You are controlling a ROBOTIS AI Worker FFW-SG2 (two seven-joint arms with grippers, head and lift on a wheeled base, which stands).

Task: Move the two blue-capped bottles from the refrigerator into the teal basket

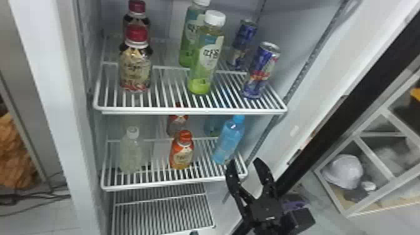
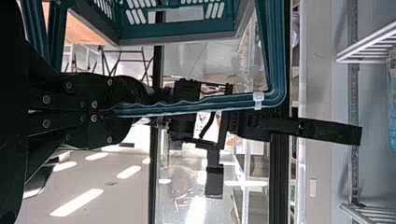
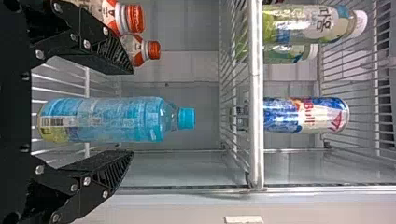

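Blue-capped bottles stand at the right of the refrigerator's middle shelf: the front blue bottle point(image 1: 229, 140) near the edge, the rear bottle point(image 1: 213, 125) partly hidden behind it. My right gripper point(image 1: 244, 160) is open, just in front of the front bottle. In the right wrist view, the blue bottle point(image 3: 105, 119) lies in line between the parted fingers of my right gripper point(image 3: 131, 112), with a gap on each side. My left gripper point(image 2: 133, 109) is shut on the handle of the teal basket point(image 2: 180, 33) in the left wrist view.
An orange-capped bottle point(image 1: 182, 151) and a pale bottle point(image 1: 130, 153) share the middle shelf. Above, green bottles and a blue can point(image 1: 262, 70) stand on the upper shelf point(image 1: 187, 110). The dark-edged open door point(image 1: 347, 109) is to the right.
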